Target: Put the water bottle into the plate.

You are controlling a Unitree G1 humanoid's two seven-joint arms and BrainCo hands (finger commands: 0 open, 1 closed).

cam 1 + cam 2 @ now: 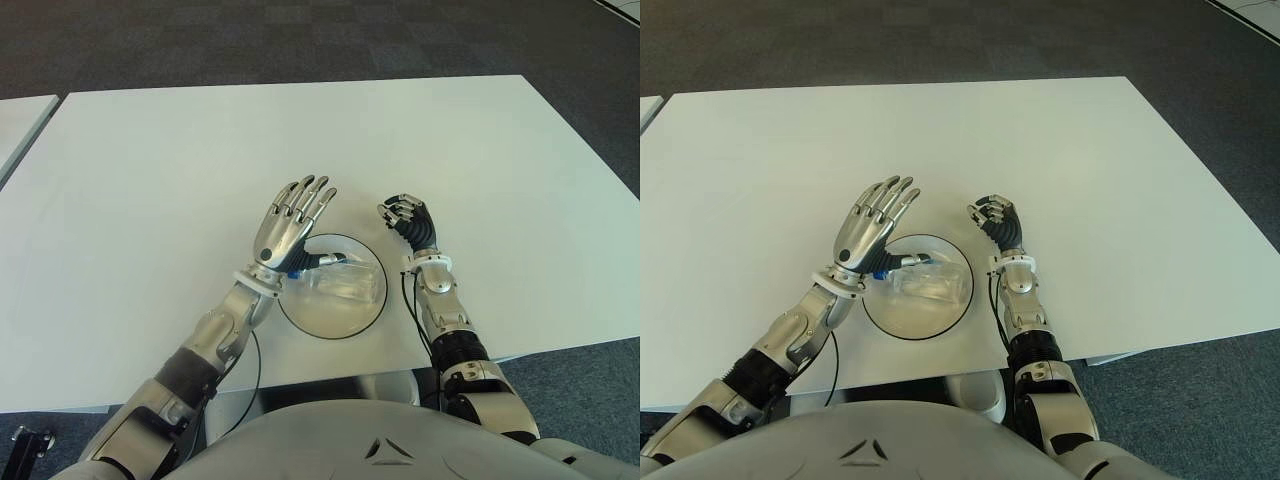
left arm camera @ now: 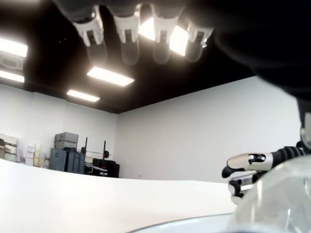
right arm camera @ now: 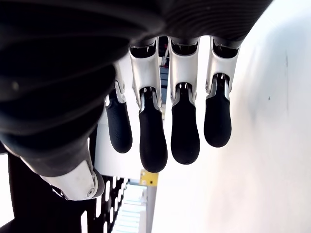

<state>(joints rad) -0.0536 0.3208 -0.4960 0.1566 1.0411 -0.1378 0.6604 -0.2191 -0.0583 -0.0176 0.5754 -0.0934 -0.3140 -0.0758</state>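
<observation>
A clear water bottle with a blue cap lies on its side in the round white plate near the table's front edge. My left hand hovers over the plate's left rim with its fingers spread, holding nothing and off the bottle. In the left wrist view the bottle shows as a clear curved body beside the plate's rim. My right hand shows just right of the plate, fingers curled with nothing in them.
The white table stretches wide behind and to both sides of the plate. Its front edge runs just below the plate. Dark carpet lies beyond the far edge.
</observation>
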